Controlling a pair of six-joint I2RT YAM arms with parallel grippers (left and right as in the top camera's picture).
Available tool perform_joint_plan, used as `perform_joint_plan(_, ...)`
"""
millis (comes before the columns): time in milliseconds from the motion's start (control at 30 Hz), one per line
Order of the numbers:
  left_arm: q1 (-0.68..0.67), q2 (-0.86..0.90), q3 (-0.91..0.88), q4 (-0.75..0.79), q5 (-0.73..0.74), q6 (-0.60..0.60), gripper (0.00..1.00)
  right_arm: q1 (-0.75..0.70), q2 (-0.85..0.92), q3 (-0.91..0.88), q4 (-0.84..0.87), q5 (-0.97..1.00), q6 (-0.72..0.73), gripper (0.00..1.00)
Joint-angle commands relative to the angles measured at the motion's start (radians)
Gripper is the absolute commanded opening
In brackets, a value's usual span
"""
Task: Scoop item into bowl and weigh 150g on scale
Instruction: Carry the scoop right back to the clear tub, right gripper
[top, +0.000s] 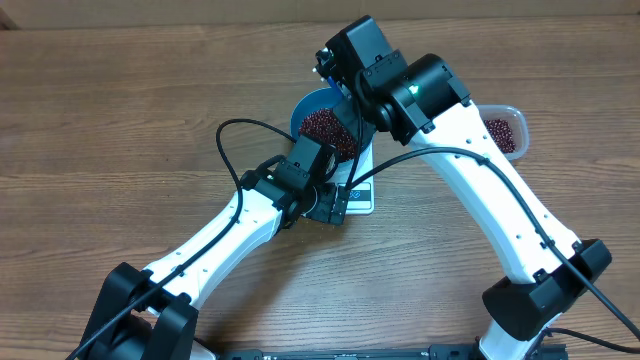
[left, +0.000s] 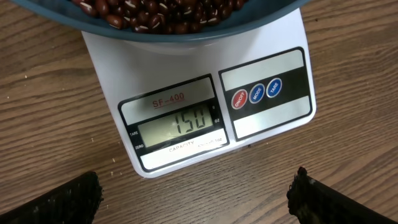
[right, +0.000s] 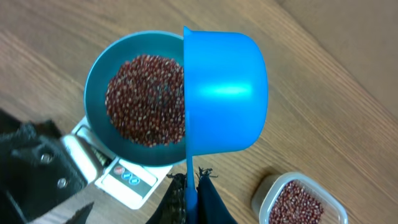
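Fingers of the right gripper (right: 189, 190) clamped on the handle of a scoop (right: 225, 93) tipped sideways over the bowl (right: 94, 81), left gripper (left: 196, 199) fingers wide apart before the scale (left: 106, 56), beans (right: 143, 99) heaped in the bowl atop the scale, display (left: 180, 124) reads 150, tub (right: 261, 193) of beans nearby.

Scale (left: 208, 65) sits on wood table (left: 43, 124); display (left: 177, 124) reads 150, label SF-400 above it; one red and two blue buttons (left: 256, 95) to its right; bowl (left: 268, 15) of beans (left: 161, 12) on top; left gripper (left: 196, 202) fingers (left: 62, 202) spread wide at the bottom corners, touching nothing.
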Motion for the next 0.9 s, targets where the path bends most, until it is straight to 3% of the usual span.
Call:
perform_joint_plan(0, -0.005, 0.001, -0.002, 0.003, 0.000, 0.022, 1.00, -0.055, -0.019, 0.027, 0.024, -0.006, 0.090, 0.04)
perform_joint_plan(333, -0.005, 0.001, -0.002, 0.003, 0.000, 0.022, 1.00, -0.254, -0.020, 0.027, 0.024, -0.077, 0.318, 0.04)
perform_joint_plan(533, -0.005, 0.001, -0.002, 0.003, 0.000, 0.022, 1.00, -0.398, -0.019, 0.027, 0.000, -0.272, 0.325, 0.04)
perform_joint_plan(867, -0.005, 0.001, -0.002, 0.004, 0.001, 0.022, 1.00, -0.582, -0.018, -0.001, -0.068, -0.290, 0.325, 0.04)
